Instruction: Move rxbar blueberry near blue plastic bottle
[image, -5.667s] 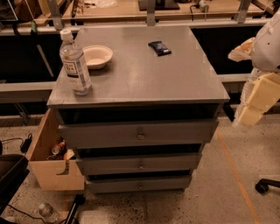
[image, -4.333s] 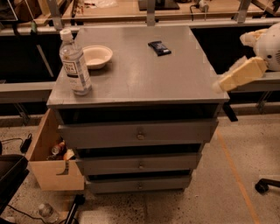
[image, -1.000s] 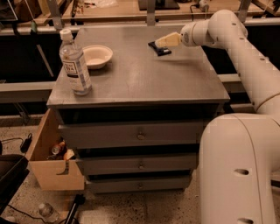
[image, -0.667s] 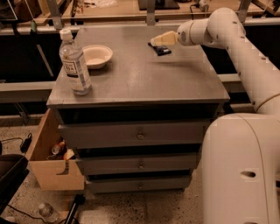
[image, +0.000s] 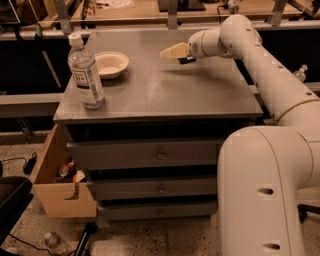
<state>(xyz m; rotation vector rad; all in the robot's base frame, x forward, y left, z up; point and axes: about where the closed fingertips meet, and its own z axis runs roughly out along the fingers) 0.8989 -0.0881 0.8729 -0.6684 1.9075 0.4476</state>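
The blue plastic bottle (image: 85, 71) stands upright near the front left corner of the grey cabinet top (image: 160, 95); it is clear, with a white cap and a white label. The rxbar blueberry (image: 188, 60) is a small dark bar at the far right of the top, mostly hidden behind the gripper. My gripper (image: 170, 52), cream-coloured, reaches in from the right on the white arm (image: 260, 65) and hangs just over the bar's left end, far from the bottle.
A shallow cream bowl (image: 111, 64) sits behind and right of the bottle. The cabinet has three drawers (image: 160, 155) below. A cardboard box (image: 57, 180) with clutter stands on the floor at the left. Benches run behind the cabinet.
The arm swung in from the right side over the cabinet top. In the last second the gripper moved left and slightly down over the bar. Bottle and bowl have not moved.
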